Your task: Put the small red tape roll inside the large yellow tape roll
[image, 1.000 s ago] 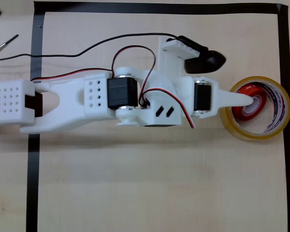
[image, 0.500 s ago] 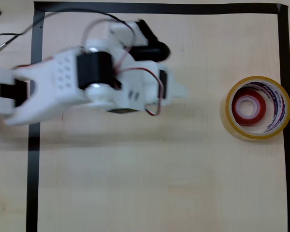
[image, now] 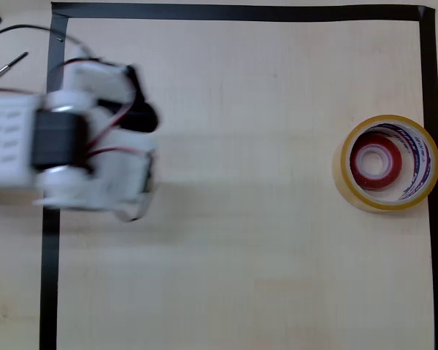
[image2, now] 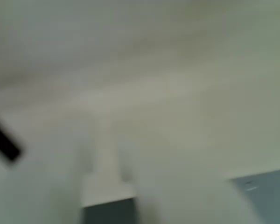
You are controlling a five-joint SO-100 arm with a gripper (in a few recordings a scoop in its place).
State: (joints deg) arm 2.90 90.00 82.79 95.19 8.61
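Pale wood table [image: 226, 277] w/ a black tape border [image: 241, 12] marking out the work area; that's the whole setting in the overhead view.

Red roll [image: 375, 160] sits inside the yellow roll [image: 350, 182], flat on the table, near the right edge of the border. Red one lies a bit left of centre in the ring, white core up, close to or touching the ring's left inner wall; can't tell which. Yellow ring lies flat too, its printed inner core visible on the right side.

Arm [image: 66, 149] is at the far left of the overhead view, over the left border strip, well apart from both rolls. It's motion-blurred, so details are soft. Gripper [image2: 105, 154] shows in the wrist view as two pale blurred fingers, nothing visible between them. Looks empty, but too smeared to say how far open; can't tell.

Progress, as a judgement: placement looks done. Red roll is nested in the ring, nothing holds it, nothing tilted or hung on the rim. Prob. nothing left except parking the arm at rest. Only check worth making: red roll fully seated on the table inside the ring. From above it reads as flat.
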